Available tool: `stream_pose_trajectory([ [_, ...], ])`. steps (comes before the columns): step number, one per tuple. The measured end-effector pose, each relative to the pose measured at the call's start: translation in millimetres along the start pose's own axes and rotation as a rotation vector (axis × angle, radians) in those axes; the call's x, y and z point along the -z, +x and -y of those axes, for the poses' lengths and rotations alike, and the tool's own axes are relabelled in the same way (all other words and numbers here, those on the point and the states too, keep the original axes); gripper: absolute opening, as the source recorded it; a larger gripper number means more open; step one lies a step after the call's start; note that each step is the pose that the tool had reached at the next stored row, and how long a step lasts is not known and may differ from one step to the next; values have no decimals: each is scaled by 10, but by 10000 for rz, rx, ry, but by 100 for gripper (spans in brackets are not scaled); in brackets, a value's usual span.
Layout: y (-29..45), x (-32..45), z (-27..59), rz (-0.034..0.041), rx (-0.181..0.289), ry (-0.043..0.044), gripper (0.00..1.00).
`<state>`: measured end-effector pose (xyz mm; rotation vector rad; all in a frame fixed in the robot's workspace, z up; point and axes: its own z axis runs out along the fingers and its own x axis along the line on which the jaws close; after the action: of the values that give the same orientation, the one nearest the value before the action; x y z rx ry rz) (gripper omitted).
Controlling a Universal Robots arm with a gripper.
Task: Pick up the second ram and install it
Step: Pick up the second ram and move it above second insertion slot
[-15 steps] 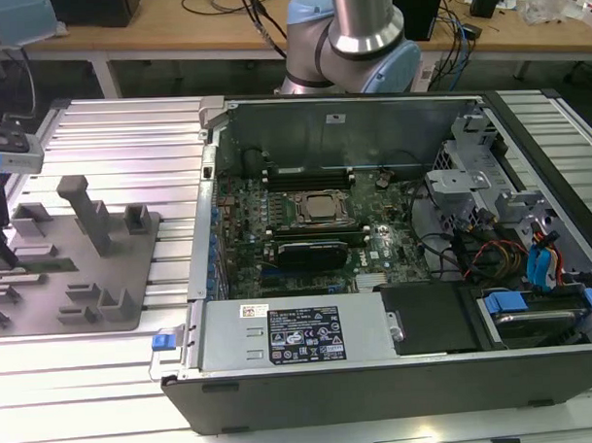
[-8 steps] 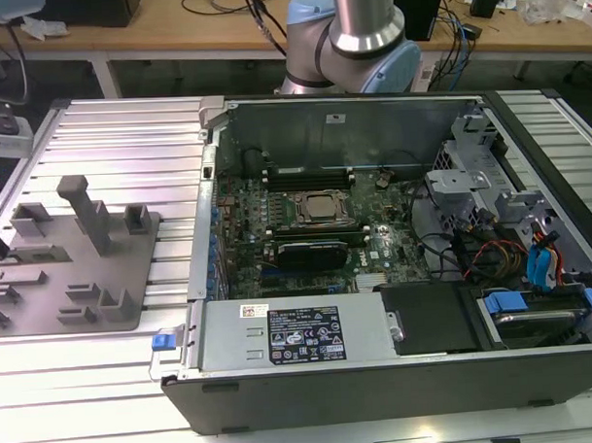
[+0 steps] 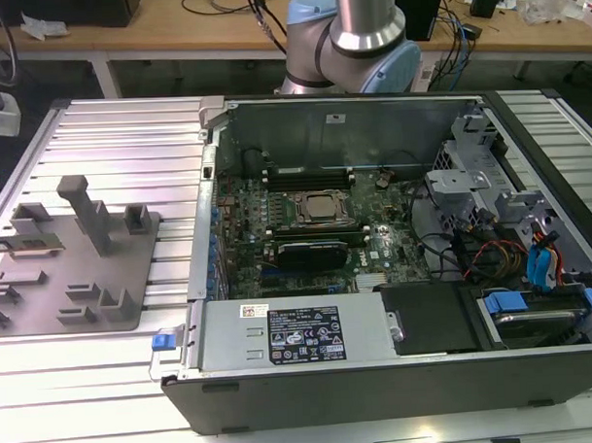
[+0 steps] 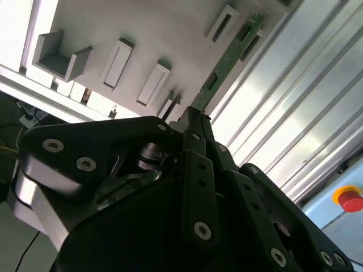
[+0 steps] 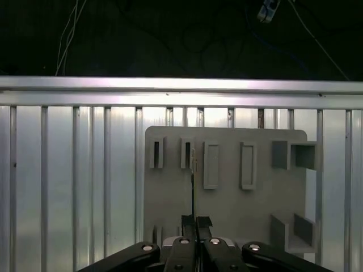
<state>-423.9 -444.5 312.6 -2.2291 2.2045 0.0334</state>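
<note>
- gripper (image 4: 191, 116): black, two-fingered; fingers together, clamped on one end of the ram. also seen in the first wrist view (image 5: 193, 220), with the stick gripped between the tips.
- ram (image 4: 229, 54): thin green stick with dark chips. it runs out from the fingertips over the tray, and its far end is near the narrow slot holders. it is seen edge-on as a thin line in the first wrist view (image 5: 193, 181). in the exterior view (image 3: 36, 241) it is at the tray's end on that view's left, well apart from the case. whether it has lifted free of the tray cannot be told.
- tray (image 5: 238, 209): grey moulded plate with upright posts and slotted holders, lying on the ribbed metal table (image 3: 127, 130).
- case (image 3: 379, 374): open computer case beside the tray, on the exterior view's right, with the motherboard (image 3: 306, 241) exposed inside.
- arm (image 3: 367, 25): grey and blue joint behind the case.
- red button (image 4: 349, 198): past the table's edge.
</note>
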Motion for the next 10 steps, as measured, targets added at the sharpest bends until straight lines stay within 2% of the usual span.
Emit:
stream_pose_trajectory([
  [4, -3, 133, -2, 18, 60, 73, 9],
  [10, -5, 226, -2, 60, 118, 122, 9],
])
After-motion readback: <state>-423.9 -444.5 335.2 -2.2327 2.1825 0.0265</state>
